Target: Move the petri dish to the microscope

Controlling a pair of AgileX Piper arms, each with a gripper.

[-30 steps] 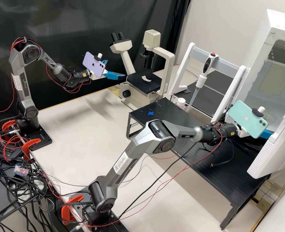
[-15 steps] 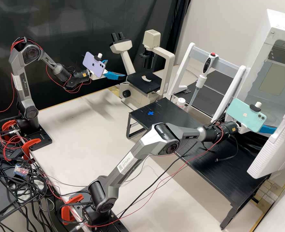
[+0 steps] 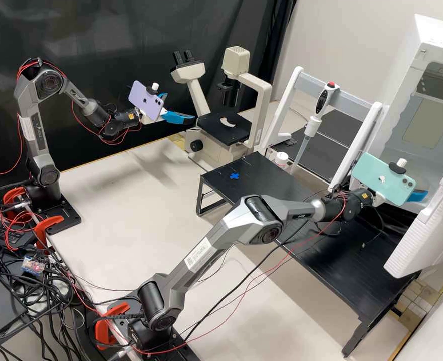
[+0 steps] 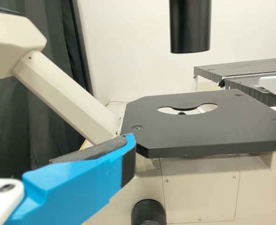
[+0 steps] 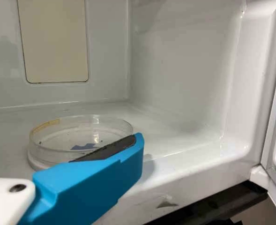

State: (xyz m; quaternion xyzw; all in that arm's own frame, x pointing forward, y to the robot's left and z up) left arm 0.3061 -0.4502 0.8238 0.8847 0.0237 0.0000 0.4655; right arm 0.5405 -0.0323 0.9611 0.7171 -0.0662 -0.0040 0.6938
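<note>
Inside the chamber (image 5: 184, 61) sits the petri dish (image 5: 65, 140), seemingly flat.

**Black curtain and pale wall enclose a light-topped worktable**

A black curtain (image 3: 106, 30) hangs in loose folds across the back, meeting a plain off-white wall (image 3: 352, 40) in the high view. In front lies a broad, pale tabletop (image 3: 121, 200), with a thin strip of yellowish edging (image 3: 93, 161) along its far side. Soft grey shadows (image 3: 151, 173) fall across that pale surface, and faint highlights catch the curtain. A low black table (image 3: 266, 175) with angled legs stands over it, bearing a bright blue cross mark (image 3: 234, 176). Beige floor tiles (image 3: 412, 313) show beyond the tabletop's edge. The left wrist view shows the curtain's upright folds beside the smooth, evenly lit wall.
</note>
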